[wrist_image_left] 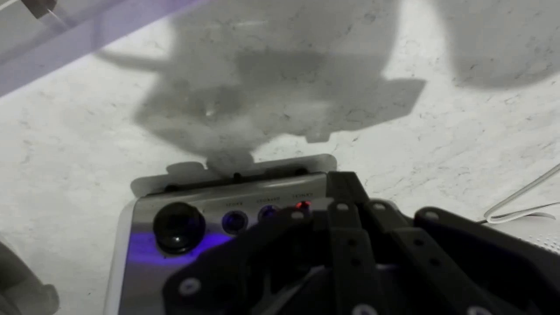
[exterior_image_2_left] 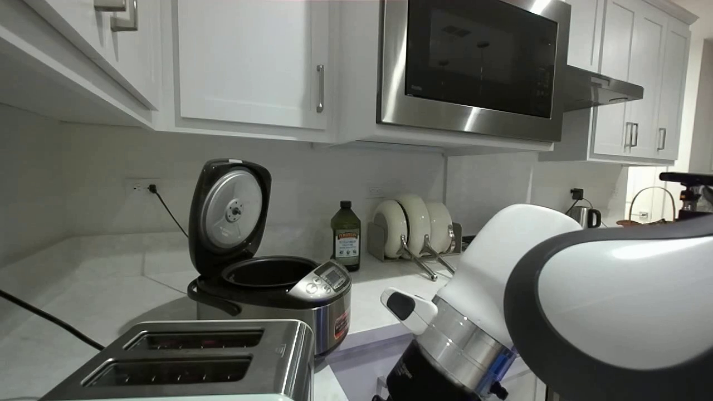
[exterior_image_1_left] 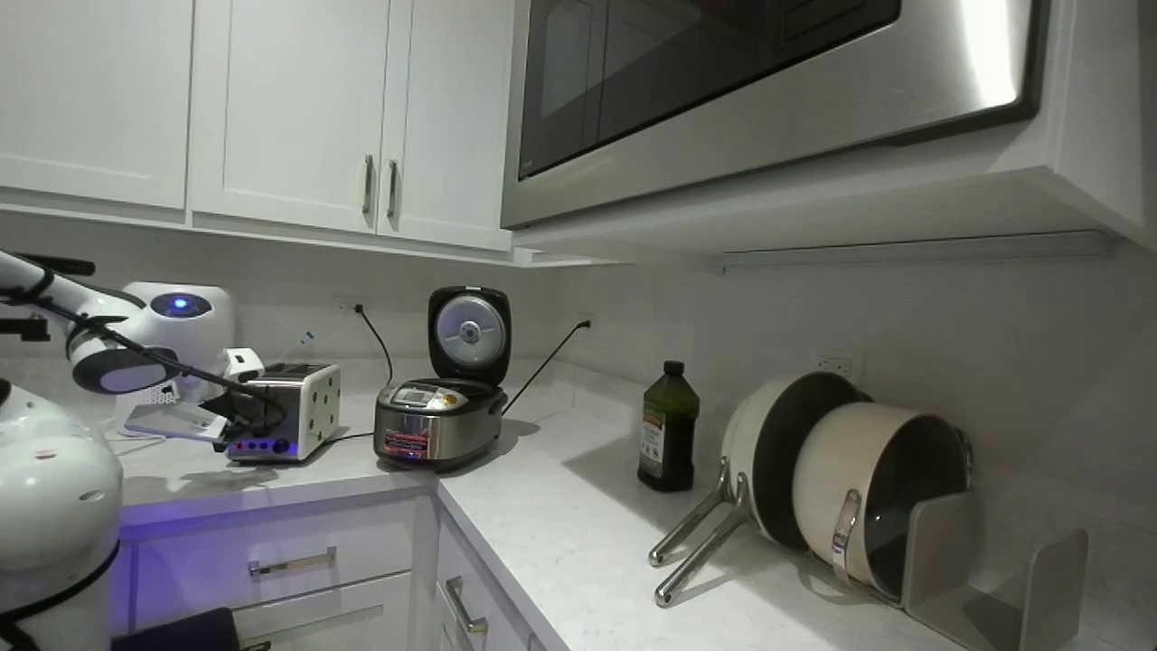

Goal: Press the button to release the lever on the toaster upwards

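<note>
Toaster (exterior_image_1_left: 307, 409) reached, press apparently pending

The gripper (wrist_image_left: 345, 186) has its jaws pressed together, nothing seen between them. The toaster's front is just beside their tips; nearest them shows a red-lit button (wrist_image_left: 302, 204) (apparently lettered CANCEL, upside down in the wrist view). Reaching looks done; pressing probably remains. Contact cannot be told, and the lever is out of sight.

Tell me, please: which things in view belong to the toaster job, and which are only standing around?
For the job: toaster; its red button; gripper; lever (I cannot make it out).
Just lying about: rice cooker; bottle; pans; pot; rack; white appliance; kettle.
</note>
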Action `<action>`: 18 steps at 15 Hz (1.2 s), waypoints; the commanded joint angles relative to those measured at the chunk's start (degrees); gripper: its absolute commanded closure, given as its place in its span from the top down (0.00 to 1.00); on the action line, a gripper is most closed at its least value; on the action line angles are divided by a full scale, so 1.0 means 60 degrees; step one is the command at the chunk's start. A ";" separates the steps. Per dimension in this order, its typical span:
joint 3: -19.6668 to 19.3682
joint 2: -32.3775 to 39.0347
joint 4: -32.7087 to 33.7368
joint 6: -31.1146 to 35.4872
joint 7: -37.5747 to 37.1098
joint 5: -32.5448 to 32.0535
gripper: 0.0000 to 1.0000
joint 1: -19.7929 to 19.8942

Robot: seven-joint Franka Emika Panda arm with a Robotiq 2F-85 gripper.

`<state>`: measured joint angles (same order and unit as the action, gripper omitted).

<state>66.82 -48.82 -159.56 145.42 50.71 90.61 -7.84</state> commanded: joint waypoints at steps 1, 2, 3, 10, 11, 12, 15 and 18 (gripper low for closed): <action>-0.0061 0.0743 0.0000 0.0843 0.0816 0.0598 0.00 -0.0294; -0.0055 0.0815 -0.0001 0.0988 0.0970 0.0736 0.00 -0.0341; -0.0045 0.0881 0.0001 0.1140 0.1130 0.0902 0.00 -0.0382; 0.0375 0.1158 0.0192 0.1666 0.2293 0.1961 0.00 -0.0114; 0.0626 0.0964 0.0228 0.1488 0.2425 0.2204 0.00 0.0126; 0.0593 0.1151 0.0259 0.1641 0.2518 0.2230 0.00 0.0065; 0.0971 0.1056 0.0355 0.1615 0.2807 0.2557 0.00 0.0389; 0.1200 0.0929 0.0443 0.1596 0.3025 0.2835 0.00 0.0682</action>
<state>72.35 -43.96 -158.55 153.49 65.43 104.93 -6.48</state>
